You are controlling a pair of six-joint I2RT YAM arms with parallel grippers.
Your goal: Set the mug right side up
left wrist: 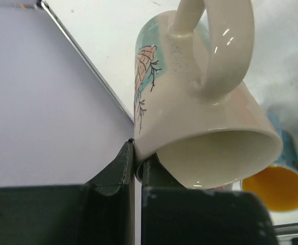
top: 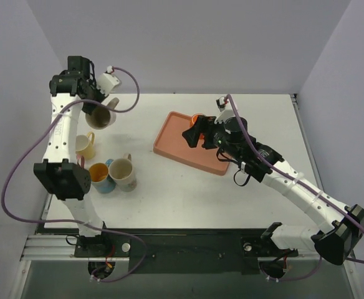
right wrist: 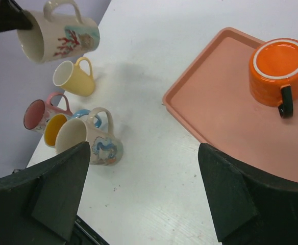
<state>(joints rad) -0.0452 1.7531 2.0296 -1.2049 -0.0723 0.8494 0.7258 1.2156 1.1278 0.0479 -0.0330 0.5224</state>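
Orange mug [right wrist: 279, 66] on tray [right wrist: 215, 117], upside down, beyond parted right jaws; left jaws pinch cream mug [left wrist: 200, 112].

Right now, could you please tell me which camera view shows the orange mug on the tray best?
The right wrist view: the orange mug sits unobstructed on the tray, base up. The top external view shows only a sliver behind the right gripper; the left wrist view misses it.
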